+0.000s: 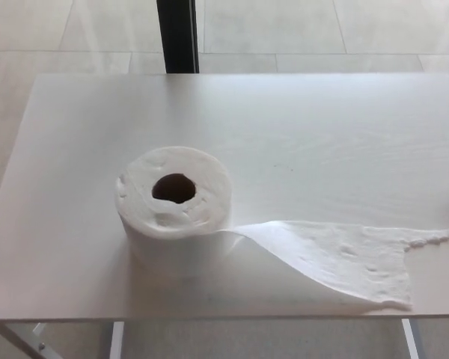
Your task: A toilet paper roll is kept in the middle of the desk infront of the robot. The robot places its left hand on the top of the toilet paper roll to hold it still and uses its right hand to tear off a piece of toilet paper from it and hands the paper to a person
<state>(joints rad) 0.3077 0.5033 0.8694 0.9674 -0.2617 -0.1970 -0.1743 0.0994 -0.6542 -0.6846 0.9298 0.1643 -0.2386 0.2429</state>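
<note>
You see the roll (173, 202) standing on its end on the white desk (299, 134), left of the middle, with its dark core hole facing up. A loose sheet (322, 262) runs from its base to the right, flat on the desk, with a torn, ragged end near the front edge.

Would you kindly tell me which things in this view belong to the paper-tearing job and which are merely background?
Belongs to the job:
- toilet paper roll, standing on end on the desk
- loose paper tail, unrolled toward the robot's right and still attached
- white desk, bearing both

Just there:
- dark post beyond the desk
- tiled floor

Neither robot hand shows.
</note>
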